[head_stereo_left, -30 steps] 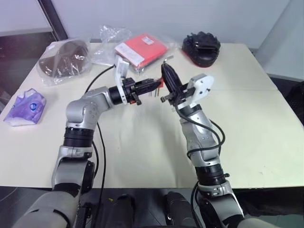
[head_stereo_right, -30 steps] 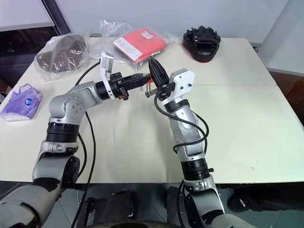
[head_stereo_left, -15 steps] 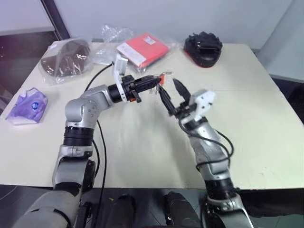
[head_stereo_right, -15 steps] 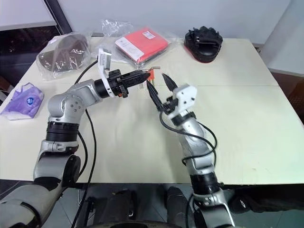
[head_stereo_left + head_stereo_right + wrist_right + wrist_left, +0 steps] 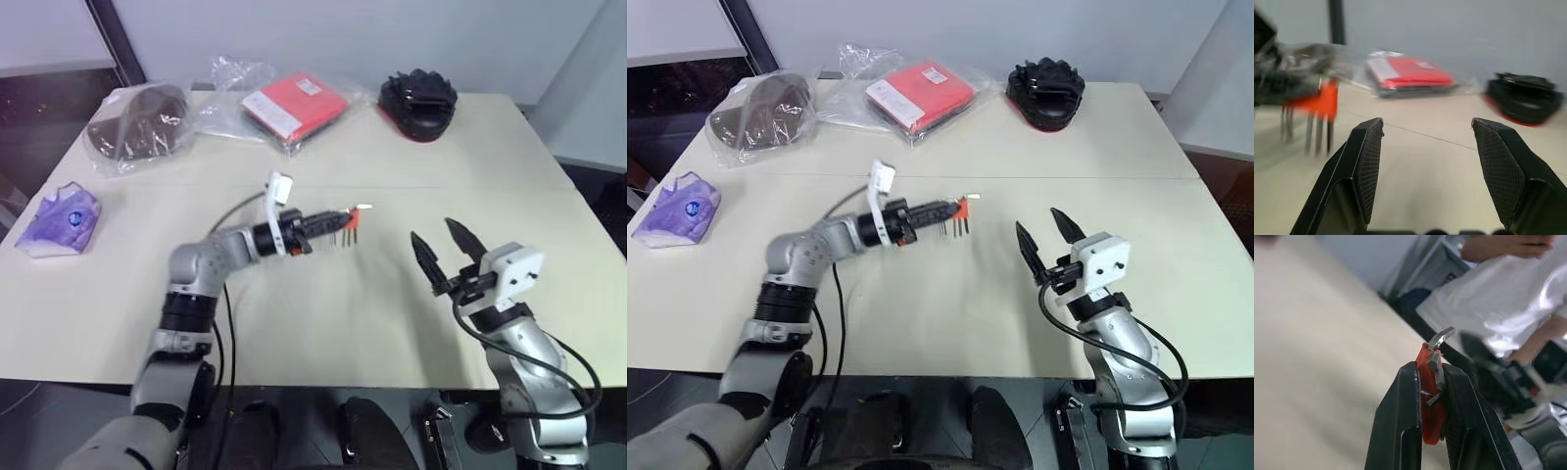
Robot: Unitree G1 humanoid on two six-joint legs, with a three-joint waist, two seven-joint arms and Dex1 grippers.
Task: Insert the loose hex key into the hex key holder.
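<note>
Left eye view, near to far: the right claw (image 5: 442,245) stands at the near right over bare surface (image 5: 323,304), its two black fingers spread wide and holding nothing. Mid-surface, the left claw (image 5: 331,224) is clamped flat on the hex key holder (image 5: 350,223), a small red-orange plastic block with dark keys hanging from it. In the left wrist view a light grey L-shaped rod, probably the loose hex key (image 5: 1442,338), juts from the top of the block; how deeply it is seated cannot be told. Handling, as a judgement: the holder is light and rigid, best gripped across its flat faces as now; the key is stiff, thin, smooth steel, apt to slip or twist, and best pinched near its bend. Room: open surface lies all round both claws, with the near edge close under the right arm. Farthest away, well apart, lie a red package in clear plastic (image 5: 294,100) and a black item (image 5: 417,98).
</note>
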